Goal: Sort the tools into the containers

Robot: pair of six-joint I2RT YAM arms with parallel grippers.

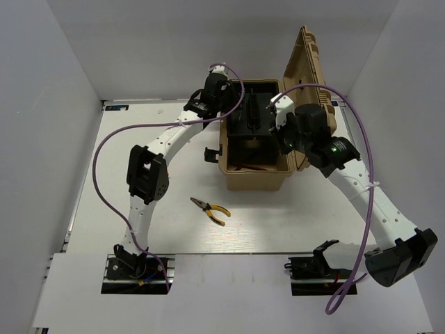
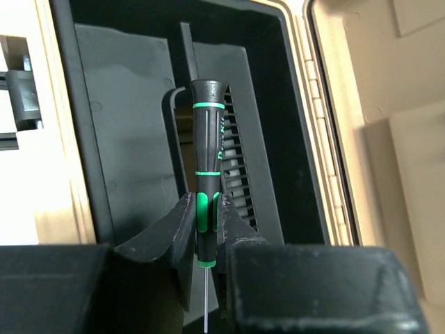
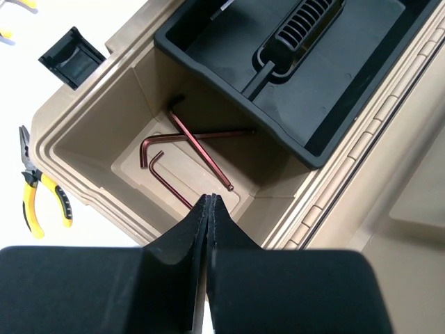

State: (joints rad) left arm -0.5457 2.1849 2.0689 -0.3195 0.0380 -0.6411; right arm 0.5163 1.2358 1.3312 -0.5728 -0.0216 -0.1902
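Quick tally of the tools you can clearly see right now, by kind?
Hex keys: 3, on the toolbox floor
Pliers: 1, on the table
Screwdriver: 1, held in the left tool
Total: 5

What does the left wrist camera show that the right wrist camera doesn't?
Only the left wrist view shows the screwdriver, clamped in the left gripper. Only the right wrist view shows three hex keys on the toolbox floor, the pliers outside on the table, a black latch, and the right gripper shut on nothing. Both show the tan toolbox and its black tray with the ribbed handle.
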